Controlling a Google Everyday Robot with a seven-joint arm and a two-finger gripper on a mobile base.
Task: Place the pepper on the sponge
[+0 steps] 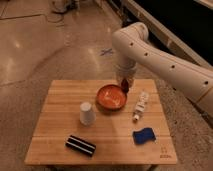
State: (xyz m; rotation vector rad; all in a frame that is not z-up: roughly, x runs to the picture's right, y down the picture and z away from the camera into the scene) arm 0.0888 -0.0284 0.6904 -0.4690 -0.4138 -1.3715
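Note:
My gripper (pixel 124 83) hangs from the white arm over the right rim of the orange-red bowl (pixel 111 97), near the table's back edge. A small dark red pepper (pixel 124 87) shows at its tip, and the gripper is shut on it. The blue sponge (pixel 143 136) lies flat on the wooden table (pixel 60 105) near the front right, well in front of the gripper and a little to its right. Nothing rests on the sponge.
A white cup (pixel 87 113) stands upside down left of the bowl. A black striped block (pixel 80 145) lies near the front edge. A small white bottle-like object (pixel 141 105) lies between the bowl and the sponge. Bare floor surrounds the table.

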